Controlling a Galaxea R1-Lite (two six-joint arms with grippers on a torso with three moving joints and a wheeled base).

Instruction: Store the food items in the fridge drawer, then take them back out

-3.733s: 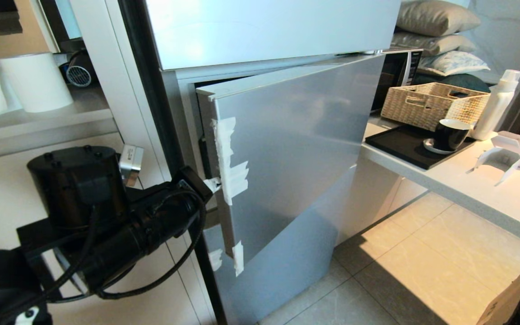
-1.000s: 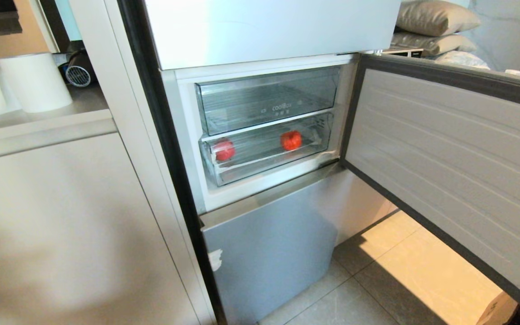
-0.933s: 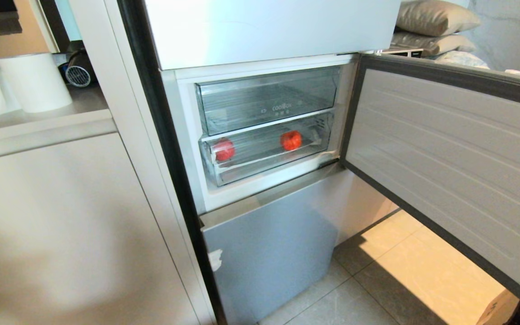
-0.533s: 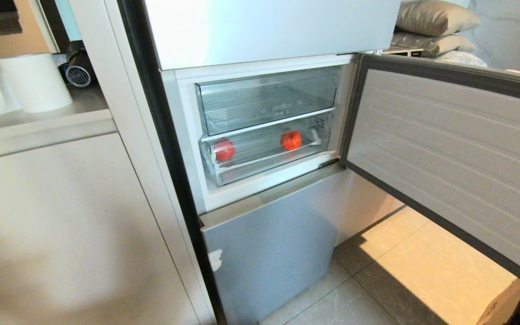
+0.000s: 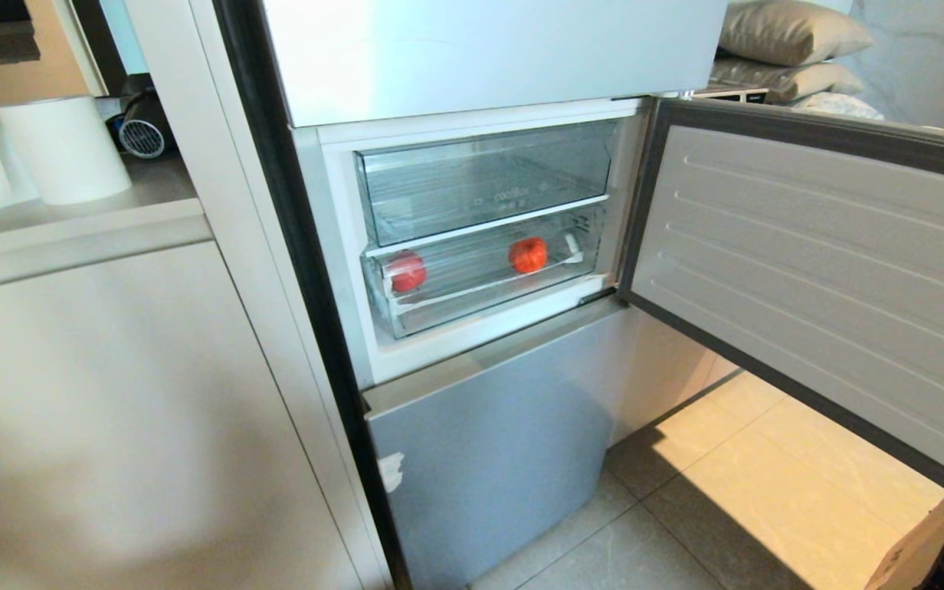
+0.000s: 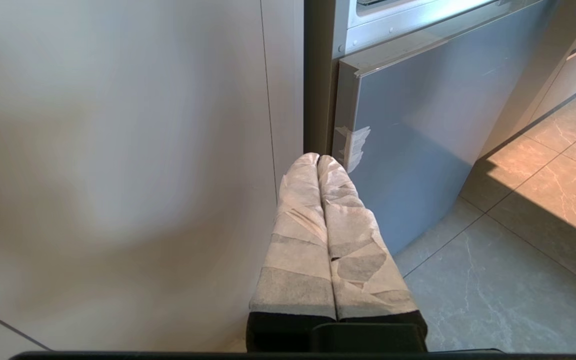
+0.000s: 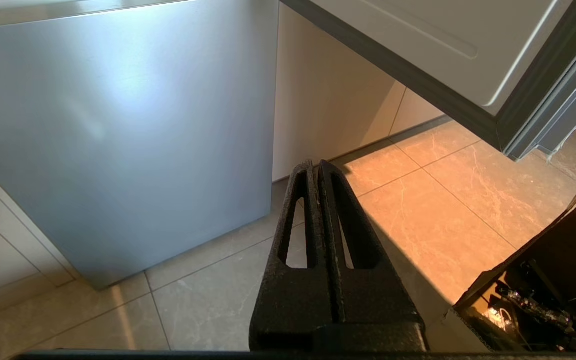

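Since earlier frames, fridge door [image 5: 816, 279] swinging wider, left arm gone from head view. Two round red-orange food items [image 5: 528, 255] sitting well apart inside shallow ribbed transparent fridge drawer [image 5: 488, 305], beneath taller clear drawer [image 5: 484, 180]. Left pincer [image 6: 318, 161], fingers wrapped in white fabric tape, pressed together, hanging low beside brushed-grey lower door [image 6: 418, 135]. Right pincer [image 7: 314, 167], black slotted fingers pressed together, hanging over glossy tiled floor [image 7: 418, 200].
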